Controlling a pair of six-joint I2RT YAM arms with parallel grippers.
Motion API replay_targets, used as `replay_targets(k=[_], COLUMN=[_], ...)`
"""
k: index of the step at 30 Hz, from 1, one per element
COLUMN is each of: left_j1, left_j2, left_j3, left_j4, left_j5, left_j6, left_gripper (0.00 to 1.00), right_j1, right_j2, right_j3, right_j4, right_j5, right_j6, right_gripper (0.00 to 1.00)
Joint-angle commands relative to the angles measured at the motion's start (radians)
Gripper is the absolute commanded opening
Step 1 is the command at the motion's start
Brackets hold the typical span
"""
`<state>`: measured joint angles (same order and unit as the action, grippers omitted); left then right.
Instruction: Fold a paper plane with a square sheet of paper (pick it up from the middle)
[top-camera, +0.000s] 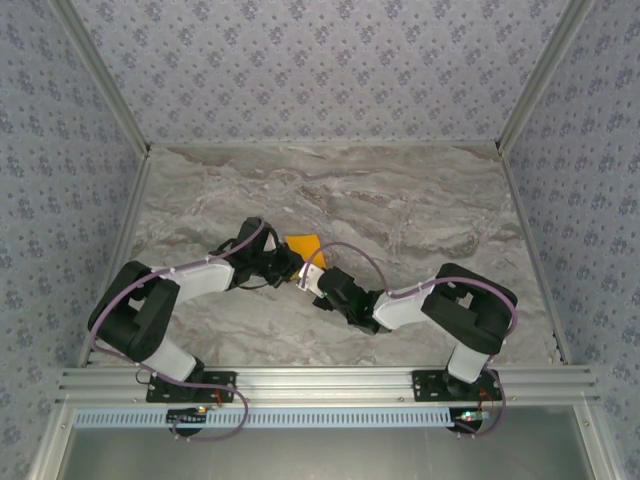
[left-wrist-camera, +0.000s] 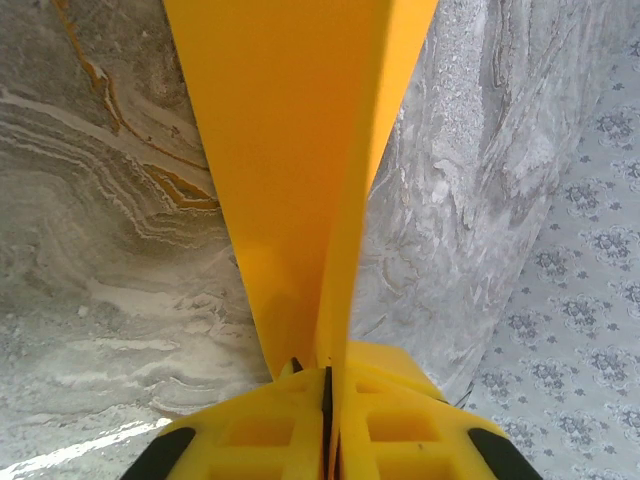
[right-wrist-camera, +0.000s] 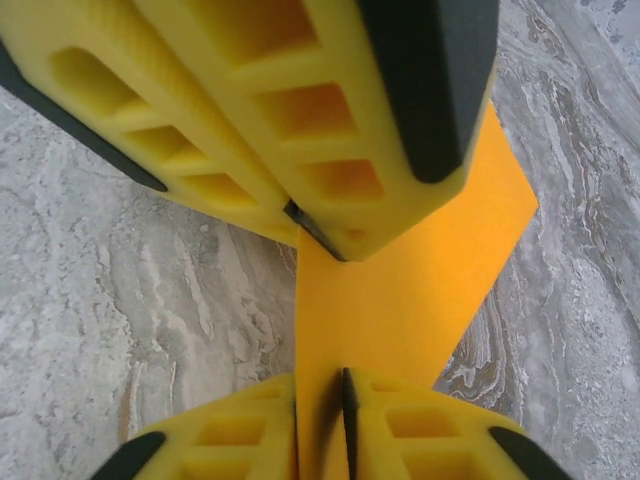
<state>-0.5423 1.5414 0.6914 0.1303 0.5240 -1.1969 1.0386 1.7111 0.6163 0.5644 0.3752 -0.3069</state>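
One orange sheet of paper (top-camera: 303, 243), folded and apparently lifted edge-up, was located over the middle of the table (top-camera: 420, 190). Two grippers met at that same spot over the table. The left gripper (left-wrist-camera: 327, 375) clamped the sheet between closed fingers, and the right gripper's fingers were still closing around it.

the right hand (right-wrist-camera: 320, 405) at the bottom has the orange paper (right-wrist-camera: 400, 300) between closing fingers. the left hand (right-wrist-camera: 318, 225) nips the sheet from above, over the marbled surface (right-wrist-camera: 130, 300).
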Motion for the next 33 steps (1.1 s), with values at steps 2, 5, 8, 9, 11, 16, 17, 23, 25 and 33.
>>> replay_targets(k=[2, 5, 8, 9, 11, 16, 17, 23, 25, 33], left_j1=[0.039, 0.082, 0.132, 0.150, 0.181, 0.219, 0.219, 0.210, 0.193, 0.090], left_j2=[-0.061, -0.104, -0.153, -0.170, -0.200, -0.268, -0.283, -0.370, -0.397, -0.424], left_j3=[0.013, 0.020, 0.019, 0.014, -0.002, -0.059, -0.075, -0.180, -0.217, -0.299], left_j4=[-0.055, -0.105, -0.161, -0.177, -0.192, -0.180, -0.165, -0.060, -0.016, 0.115], left_j5=[0.020, 0.031, 0.032, 0.032, 0.033, 0.027, 0.024, 0.024, 0.021, 0.007], left_j6=[-0.002, 0.034, 0.067, 0.075, 0.086, 0.094, 0.094, 0.085, 0.081, 0.093], left_gripper=[0.20, 0.28, 0.36, 0.38, 0.41, 0.44, 0.46, 0.47, 0.47, 0.46], right_j1=[-0.002, -0.010, -0.030, -0.039, -0.055, -0.094, -0.105, -0.159, -0.174, -0.217], right_j2=[-0.024, -0.048, -0.077, -0.086, -0.103, -0.126, -0.131, -0.154, -0.151, -0.098], right_j3=[0.020, 0.014, 0.004, 0.002, -0.003, -0.012, -0.015, -0.035, -0.039, -0.035], right_j4=[-0.046, -0.077, -0.103, -0.108, -0.120, -0.121, -0.114, -0.082, -0.061, 0.023], right_j5=[-0.040, -0.088, -0.162, -0.188, -0.237, -0.343, -0.369, -0.484, -0.521, -0.641], right_j6=[0.028, 0.060, 0.099, 0.119, 0.154, 0.247, 0.266, 0.360, 0.394, 0.558], right_gripper=[0.10, 0.07, 0.05, 0.04, 0.03, 0.01, 0.00, 0.00, 0.00, 0.00])
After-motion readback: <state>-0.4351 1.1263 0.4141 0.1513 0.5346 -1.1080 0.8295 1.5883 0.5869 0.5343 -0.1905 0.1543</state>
